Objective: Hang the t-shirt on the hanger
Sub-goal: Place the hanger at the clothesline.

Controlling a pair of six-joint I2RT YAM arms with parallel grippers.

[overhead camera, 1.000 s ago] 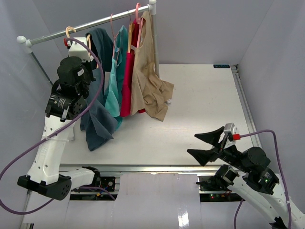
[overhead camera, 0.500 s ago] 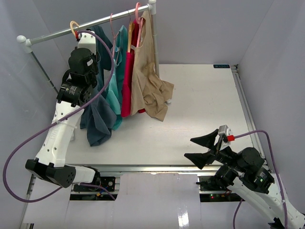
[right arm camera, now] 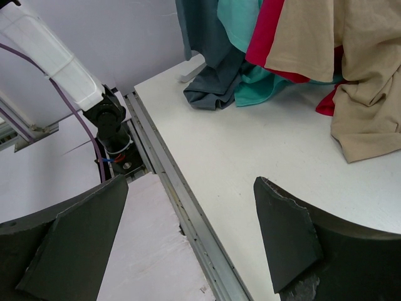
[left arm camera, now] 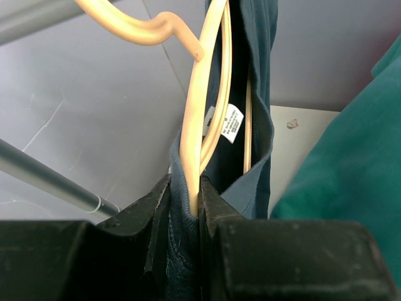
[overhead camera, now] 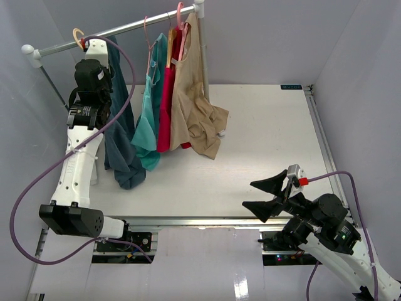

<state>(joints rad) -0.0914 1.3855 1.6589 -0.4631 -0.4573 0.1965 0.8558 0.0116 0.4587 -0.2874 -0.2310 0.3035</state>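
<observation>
Slate-blue t-shirt (overhead camera: pixel 119 147) is hung lengthwise from the rail (overhead camera: pixel 125 29) at far left, collar up, hem slumped on the table (overhead camera: pixel 269 125) beside a teal top (overhead camera: pixel 149 119). Tan wooden hanger (left arm camera: pixel 202 106) is seen inside the collar, hook (overhead camera: pixel 79 34) up at the rail; whether it's seated can't be told. L claw (left arm camera: pixel 185 194) is pinched on hanger & collar cloth. R claw (overhead camera: pixel 250 194) is spread wide over the near-right table edge.

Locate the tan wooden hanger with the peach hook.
Top view, far left: hanger by the grey rail, inside the slate-blue t-shirt, pinched by the left gripper.
</observation>
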